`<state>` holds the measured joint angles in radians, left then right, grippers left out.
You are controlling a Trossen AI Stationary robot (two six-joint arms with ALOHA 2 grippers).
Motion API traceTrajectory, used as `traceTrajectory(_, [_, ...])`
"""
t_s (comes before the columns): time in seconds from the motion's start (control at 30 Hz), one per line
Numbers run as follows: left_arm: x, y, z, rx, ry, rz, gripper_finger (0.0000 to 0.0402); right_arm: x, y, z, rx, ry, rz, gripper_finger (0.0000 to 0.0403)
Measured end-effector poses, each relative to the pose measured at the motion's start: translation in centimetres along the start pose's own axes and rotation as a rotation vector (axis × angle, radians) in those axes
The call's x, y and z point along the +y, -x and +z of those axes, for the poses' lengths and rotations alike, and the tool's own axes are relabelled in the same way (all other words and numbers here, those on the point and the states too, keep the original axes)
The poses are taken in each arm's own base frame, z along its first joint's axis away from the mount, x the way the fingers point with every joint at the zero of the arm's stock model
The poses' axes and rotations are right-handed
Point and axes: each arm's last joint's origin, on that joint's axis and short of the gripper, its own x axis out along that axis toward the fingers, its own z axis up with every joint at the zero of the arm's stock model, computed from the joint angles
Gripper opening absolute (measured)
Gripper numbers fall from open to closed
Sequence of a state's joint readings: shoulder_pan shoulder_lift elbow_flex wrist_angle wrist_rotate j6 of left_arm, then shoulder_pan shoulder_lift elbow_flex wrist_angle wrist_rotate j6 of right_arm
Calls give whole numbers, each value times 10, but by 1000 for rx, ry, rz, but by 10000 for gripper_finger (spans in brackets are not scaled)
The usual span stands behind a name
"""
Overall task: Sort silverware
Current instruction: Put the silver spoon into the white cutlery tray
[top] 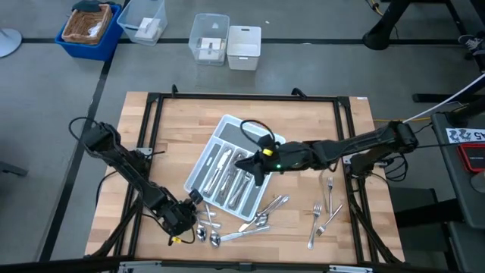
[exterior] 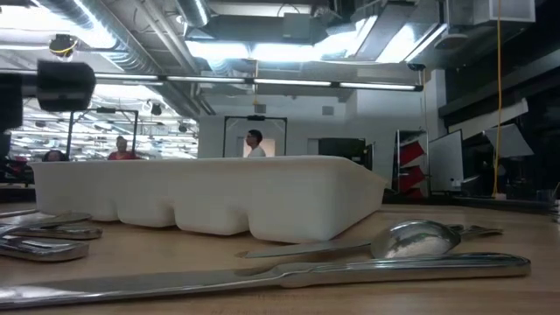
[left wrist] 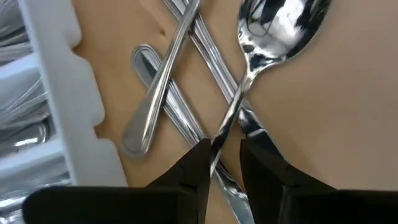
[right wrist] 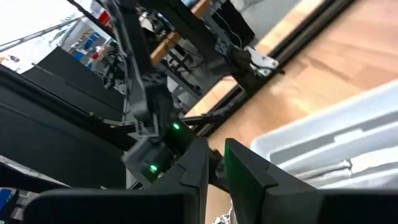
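The left gripper [top: 189, 220] sat low at the near edge of the wooden table [top: 303, 129], just beside the near-left corner of the light grey cutlery tray [top: 227, 125]. In the left wrist view its jaws were partly open around the thin handle of a spoon [left wrist: 280, 25], whose bowl pointed away from the fingers [left wrist: 199, 165] and whose handle crossed over other loose handles lying on the wood.

The right gripper [top: 254, 165] hung over the middle of the tray, above its long compartments. Its jaws stood close together with only a narrow gap, and I could not tell whether anything was between them.

The silverware lay in three places. Several pieces [top: 227, 178] rested lengthwise in the tray's compartments. A loose pile of spoons and knives [top: 261, 216] lay on the table just off the tray's near end, reaching toward the left gripper. A few forks [top: 324, 208] lay apart to the right of that pile.

In the low view, a spoon [exterior: 411, 238] and a knife [exterior: 262, 278] lay flat in front of the tray's wall [exterior: 219, 197].
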<state>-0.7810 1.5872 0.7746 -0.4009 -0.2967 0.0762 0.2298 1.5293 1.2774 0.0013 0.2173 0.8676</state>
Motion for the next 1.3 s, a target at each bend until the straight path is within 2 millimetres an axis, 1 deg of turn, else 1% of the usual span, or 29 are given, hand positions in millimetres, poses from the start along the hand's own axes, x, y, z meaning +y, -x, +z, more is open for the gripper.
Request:
traceTrajectory(0.13, [3, -11, 1, 12, -38, 13, 76, 2, 5, 4, -9, 10, 9, 56])
traceTrajectory(0.27, [7, -16, 2, 6, -70, 14, 76, 2, 5, 4, -6, 11, 7, 56])
traceTrajectory(0.4, [11, -18, 1, 10, -83, -21, 73, -1, 5, 1, 17, 18, -20, 56])
traceTrajectory(0.47, [13, -19, 1, 11, -76, -19, 61, -2, 5, 0, 27, 22, -31, 56])
traceTrajectory(0.6, [15, -19, 1, 15, -67, -21, 20, -4, 6, -2, 49, 29, -57, 56])
traceTrajectory(0.67, [15, -18, 1, 11, -61, -23, 8, -5, 6, -3, 58, 32, -66, 56])
traceTrajectory(0.83, [16, -14, 1, -2, -40, -27, 13, -7, 6, -4, 76, 38, -87, 56])
traceTrajectory(0.97, [17, -9, -1, -7, -14, -33, 4, -9, 6, -5, 86, 42, -99, 56])
traceTrajectory(1.3, [25, 16, 5, -116, 137, -17, 4, -16, 8, -11, 150, 63, -172, 56])
